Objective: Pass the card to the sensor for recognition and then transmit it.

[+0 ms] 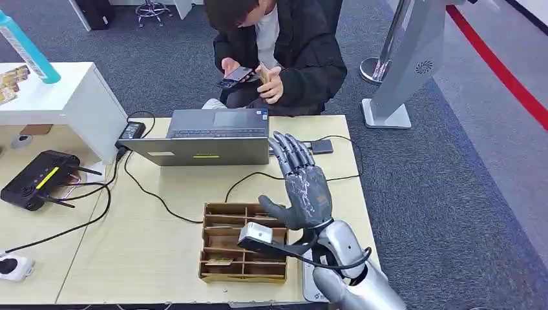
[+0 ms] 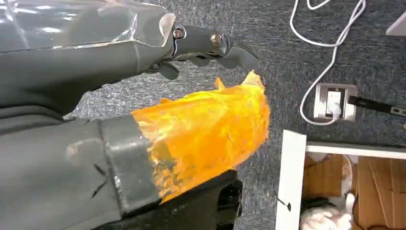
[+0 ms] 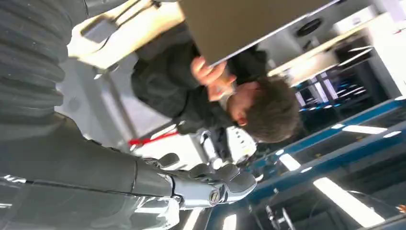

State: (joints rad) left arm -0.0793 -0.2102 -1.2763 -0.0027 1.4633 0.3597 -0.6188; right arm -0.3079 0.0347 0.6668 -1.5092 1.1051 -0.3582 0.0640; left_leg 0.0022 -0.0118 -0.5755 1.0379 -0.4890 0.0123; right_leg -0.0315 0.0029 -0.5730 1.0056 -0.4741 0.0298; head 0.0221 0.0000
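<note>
The right hand (image 1: pixel 302 187) is raised at frame centre, fingers spread and holding nothing, probably because the person (image 1: pixel 284 45) has the card (image 1: pixel 263 72); the left hand's (image 2: pixel 143 96) state I cannot tell.

Bright, even light — wrist views soft

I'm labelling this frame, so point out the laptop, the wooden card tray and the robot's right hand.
laptop (image 1: pixel 200 150): head view, back of the lid.
card tray (image 1: pixel 223 248): head view, a wooden divider.
right hand (image 1: pixel 304 187): head view, back of the hand.
</note>
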